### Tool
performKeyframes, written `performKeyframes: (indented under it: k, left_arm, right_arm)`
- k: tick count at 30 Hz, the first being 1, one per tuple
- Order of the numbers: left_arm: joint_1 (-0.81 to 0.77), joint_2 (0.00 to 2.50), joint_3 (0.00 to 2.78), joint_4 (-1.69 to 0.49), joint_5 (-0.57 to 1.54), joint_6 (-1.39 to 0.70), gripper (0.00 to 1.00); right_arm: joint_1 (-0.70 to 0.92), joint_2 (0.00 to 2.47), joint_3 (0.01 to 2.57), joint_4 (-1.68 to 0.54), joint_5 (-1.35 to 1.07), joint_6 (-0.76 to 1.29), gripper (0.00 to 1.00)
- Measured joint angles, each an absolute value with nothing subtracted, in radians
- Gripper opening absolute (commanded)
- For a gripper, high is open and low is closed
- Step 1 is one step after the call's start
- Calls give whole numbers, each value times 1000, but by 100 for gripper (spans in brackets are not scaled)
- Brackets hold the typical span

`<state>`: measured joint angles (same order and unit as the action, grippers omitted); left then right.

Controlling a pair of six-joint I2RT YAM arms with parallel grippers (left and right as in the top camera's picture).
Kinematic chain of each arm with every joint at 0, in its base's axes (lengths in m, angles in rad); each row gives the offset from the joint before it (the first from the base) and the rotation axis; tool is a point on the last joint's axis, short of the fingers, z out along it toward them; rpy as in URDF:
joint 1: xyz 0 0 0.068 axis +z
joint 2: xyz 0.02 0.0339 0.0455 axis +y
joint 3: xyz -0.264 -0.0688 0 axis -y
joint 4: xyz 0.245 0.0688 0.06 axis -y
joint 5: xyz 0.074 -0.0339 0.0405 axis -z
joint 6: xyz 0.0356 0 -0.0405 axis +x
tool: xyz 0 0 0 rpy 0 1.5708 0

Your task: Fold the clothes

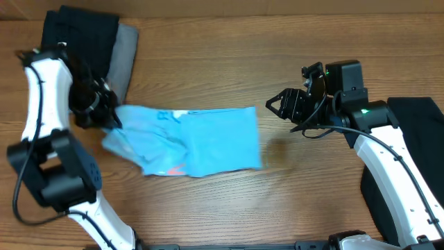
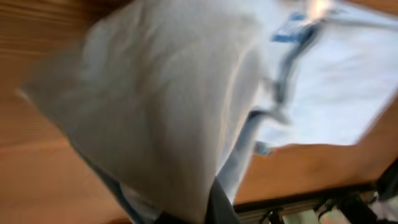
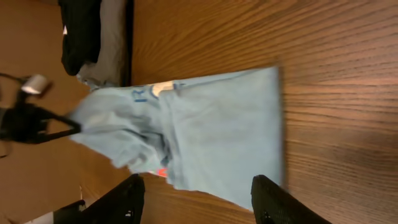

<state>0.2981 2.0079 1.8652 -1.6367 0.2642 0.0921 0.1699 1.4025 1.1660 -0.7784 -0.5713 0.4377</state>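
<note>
The sky-blue T-shirt (image 1: 201, 142) lies partly folded across the middle of the wooden table, its right part flat, its left part bunched, with blue and orange-red print showing. My left gripper (image 1: 105, 114) is shut on the shirt's left end and holds it a little off the table; in the left wrist view the lifted cloth (image 2: 186, 106) fills the middle of the frame. My right gripper (image 1: 276, 105) is open and empty, just right of the shirt's right edge; the shirt also shows in the right wrist view (image 3: 211, 134) beyond the spread fingers (image 3: 196, 199). A black garment (image 1: 76, 38) lies folded at the far left.
A grey garment (image 1: 125, 55) lies under the black one at the far left corner. More black cloth (image 1: 416, 118) lies at the right edge by the right arm. Bare wood (image 1: 208, 62) runs behind and in front of the shirt.
</note>
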Motion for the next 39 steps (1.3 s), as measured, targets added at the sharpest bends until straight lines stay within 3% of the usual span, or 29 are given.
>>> performKeyframes:
  k: [4, 11, 18, 24, 33, 39]
  left_arm:
    - [260, 1923, 1971, -1684, 244, 39, 4]
    - [35, 1895, 1988, -1666, 207, -87, 4]
    - [-213, 1901, 1948, -1631, 86, -233, 15]
    - [-357, 1937, 1937, -1617, 6, -322, 17]
    - [-441, 2071, 1936, -1532, 13, -410, 34]
    - [-430, 2082, 1978, -1622, 21, -410, 44]
  right_arm:
    - [160, 1402, 1166, -770, -572, 438, 58]
    - [136, 1402, 1166, -746, -572, 438, 58]
    - [130, 1402, 1166, -738, -572, 428, 58]
    - [130, 1402, 1166, -738, -572, 418, 58]
    - [130, 1402, 1166, -740, -571, 397, 59]
    - [130, 1402, 1166, -741, -572, 342, 64]
